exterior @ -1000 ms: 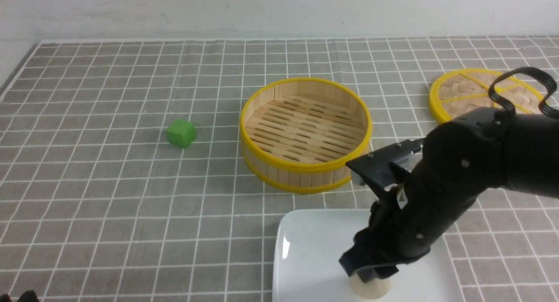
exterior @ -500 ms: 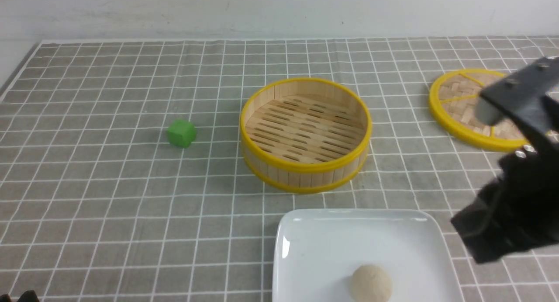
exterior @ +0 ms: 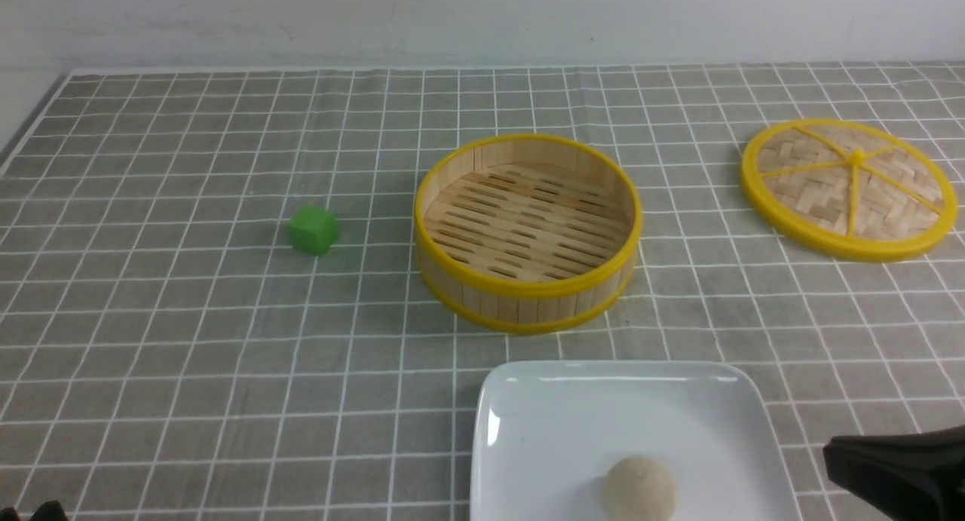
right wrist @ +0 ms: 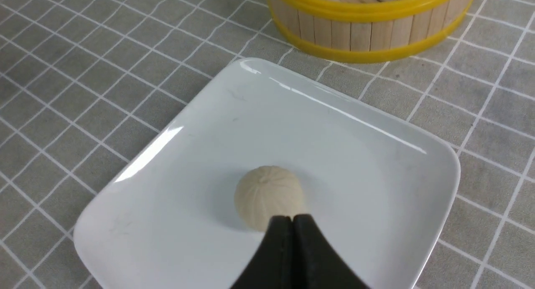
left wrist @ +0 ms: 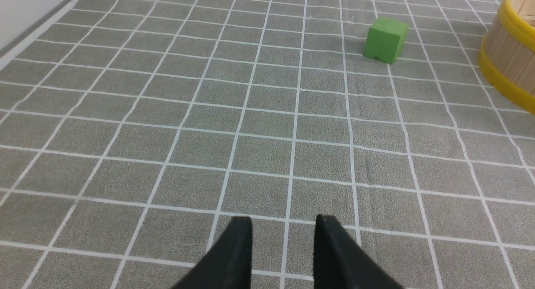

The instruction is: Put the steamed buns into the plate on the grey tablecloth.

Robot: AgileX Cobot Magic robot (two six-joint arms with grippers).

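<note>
The right end effector (right wrist: 291, 219) has its two fingers pressed together with nothing between them. In its wrist view the tips sit in front of the bun (right wrist: 267, 200), and the front view shows only a dark part of that arm, to the right of the plate (exterior: 588, 412) and clear of the bun (exterior: 639, 488). The bun rests on the plate (right wrist: 200, 172), in its near half, round and off-white with fine pleats on top. The left end effector (left wrist: 284, 225) has its fingers (left wrist: 241, 239) parted by a narrow gap and holds nothing; it hangs over bare cloth (left wrist: 167, 113).

The plate lies on the grey checked cloth (exterior: 188, 355) that covers the surface, just nearer than the steamer (exterior: 528, 304) and not touching it. The steamer stands open. Its lid (exterior: 848, 189) lies flat, well off to the right. A green cube (exterior: 313, 229) sits to the steamer's left, apart from it.
</note>
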